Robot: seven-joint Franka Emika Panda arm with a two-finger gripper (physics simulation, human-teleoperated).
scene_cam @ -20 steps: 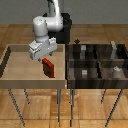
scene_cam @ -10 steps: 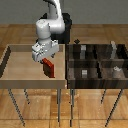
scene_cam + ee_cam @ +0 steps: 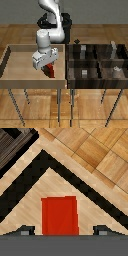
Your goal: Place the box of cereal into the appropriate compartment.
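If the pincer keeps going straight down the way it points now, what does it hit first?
Most likely the cereal box: it lies centred between the pincer fingertips in the wrist view, with the light tray floor under it. How far above it the pincer is remains unclear.

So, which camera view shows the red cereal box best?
The wrist view shows it best: the box of cereal fills the middle as a full, flat red rectangle, with the gripper's fingertips at either side. In the exterior view, the box is small, and the gripper partly hides it.

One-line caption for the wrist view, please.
Gripper poised over the red cereal box lying in the light wooden tray.
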